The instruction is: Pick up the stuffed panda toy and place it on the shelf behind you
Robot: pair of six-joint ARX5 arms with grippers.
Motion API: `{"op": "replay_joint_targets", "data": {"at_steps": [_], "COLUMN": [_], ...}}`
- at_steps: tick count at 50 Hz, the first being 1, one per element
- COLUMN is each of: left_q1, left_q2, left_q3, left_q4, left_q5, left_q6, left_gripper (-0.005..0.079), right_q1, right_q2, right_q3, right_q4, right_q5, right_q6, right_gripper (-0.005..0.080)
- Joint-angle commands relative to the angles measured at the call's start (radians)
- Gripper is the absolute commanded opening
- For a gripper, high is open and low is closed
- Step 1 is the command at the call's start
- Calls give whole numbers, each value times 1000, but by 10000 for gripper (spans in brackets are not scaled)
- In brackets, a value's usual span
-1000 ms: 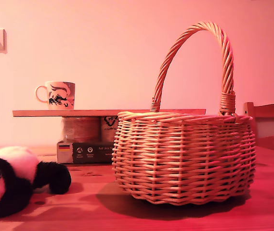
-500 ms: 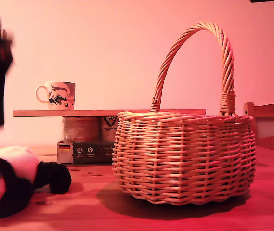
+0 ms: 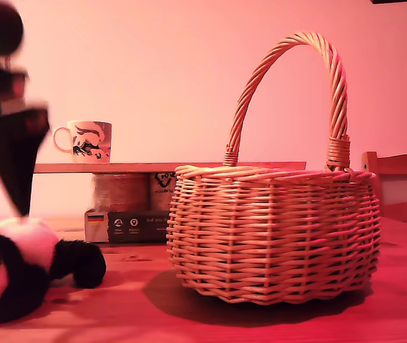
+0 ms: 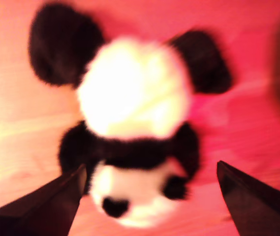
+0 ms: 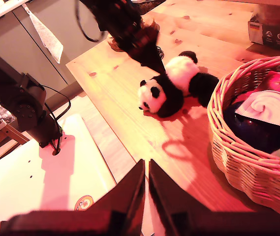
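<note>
The stuffed panda toy (image 3: 24, 268) lies on the wooden table at the exterior view's lower left, also seen as the panda (image 4: 135, 128) and the panda (image 5: 171, 86). My first gripper (image 3: 21, 204) hangs blurred just above it. In the first wrist view the first gripper (image 4: 150, 169) is open, with one dark finger on each side of the panda's head and not touching it. My second gripper (image 5: 146, 169) is shut on nothing, high above the table's edge and away from the panda. The shelf (image 3: 167, 167), a thin light plank, rests behind the basket.
A large wicker basket (image 3: 271, 229) with a tall handle stands beside the panda, and its rim (image 5: 218, 132) encloses several items. A white mug (image 3: 85, 141) stands on the plank, which rests on a tin and a dark box (image 3: 128, 225). A chair back (image 3: 400, 182) shows at the exterior view's right.
My first gripper has come into the exterior view from its upper left and dropped toward the panda. The panda, basket, mug and plank have not moved.
</note>
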Motion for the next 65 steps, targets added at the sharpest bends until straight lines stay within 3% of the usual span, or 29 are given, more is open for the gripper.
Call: {"op": "replay_joint_targets", "data": {"at_steps": [1, 9, 29, 33, 40, 43, 51, 65], "left_q1": [-1, -1, -1, -1, 2, 2, 1, 1], "left_q2": [25, 60, 184, 188, 188, 188, 187, 176], "left_q3": [-9, -9, -9, -9, -8, -8, 10, 158], "left_q4": [30, 95, 115, 108, 112, 113, 105, -50], "left_q5": [-21, -32, -41, -43, -46, -46, -46, -43], "left_q6": [8, 34, 45, 47, 61, 61, 61, 72], "left_gripper": [768, 768, 749, 643, 221, 111, 88, 89], "right_q1": [4, 4, 4, 4, 4, 4, 4, 4], "right_q2": [3, 3, 3, 3, 3, 3, 3, 3], "right_q3": [10, 10, 10, 10, 10, 10, 10, 10], "right_q4": [11, 11, 11, 11, 11, 11, 11, 11], "right_q5": [0, 0, 0, 0, 0, 0, 0, 1], "right_q6": [-7, -7, -6, -6, -6, -6, -6, -6], "right_gripper": [-13, -13, -13, -13, -13, -13, -13, -13]}}
